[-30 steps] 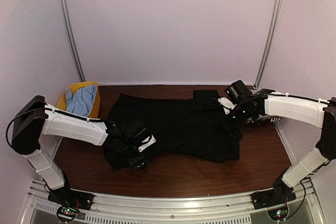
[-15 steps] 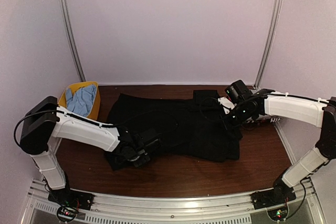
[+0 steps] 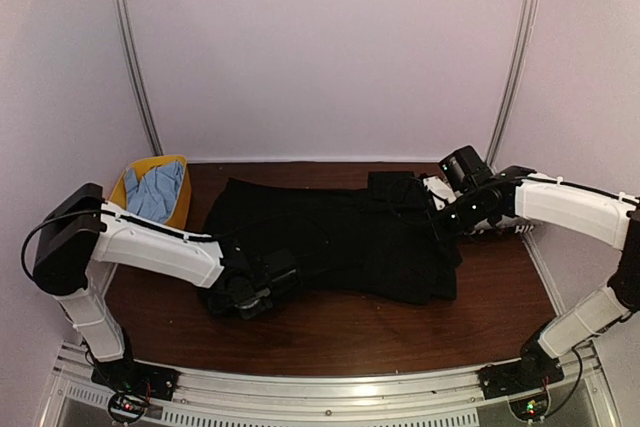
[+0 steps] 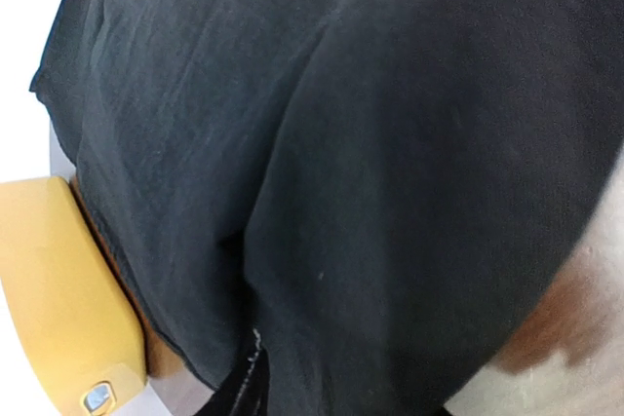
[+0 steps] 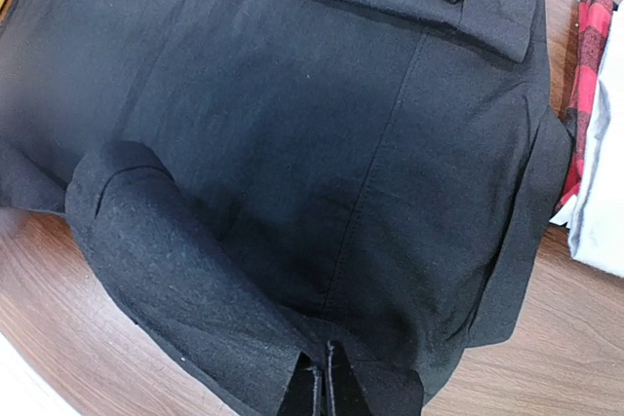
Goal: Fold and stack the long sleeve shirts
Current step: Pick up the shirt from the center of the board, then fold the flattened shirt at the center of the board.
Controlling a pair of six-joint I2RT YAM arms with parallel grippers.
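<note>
1. Across the middle of the table [image 3: 340,335] lies the black shirt [image 3: 340,242], spread flat with its length running left to right. A folded sleeve sits at its far right corner, and its near-left corner is bunched.
2. At that near-left corner the left gripper [image 3: 250,297] is low at the bunched cloth. Its jaws stood wide a moment ago and are now drawing together. The top view hides them in dark fabric and the wrist view shows mostly cloth, so I cannot tell whether they have caught the shirt.
3. On the shirt's right edge the right gripper [image 3: 443,225] stays pinched tight on a flap of black fabric, which rises toward its closed fingers in the wrist view. That gripper has barely moved.
4. Both ends seem nearly secured, so the fold looks ready to begin once the left grip holds.
5. Well to the far left stands the yellow basket [image 3: 135,173], holding a blue cloth [image 3: 158,192].
6. Just right of the shirt lies a red checked cloth [image 5: 583,56].
</note>
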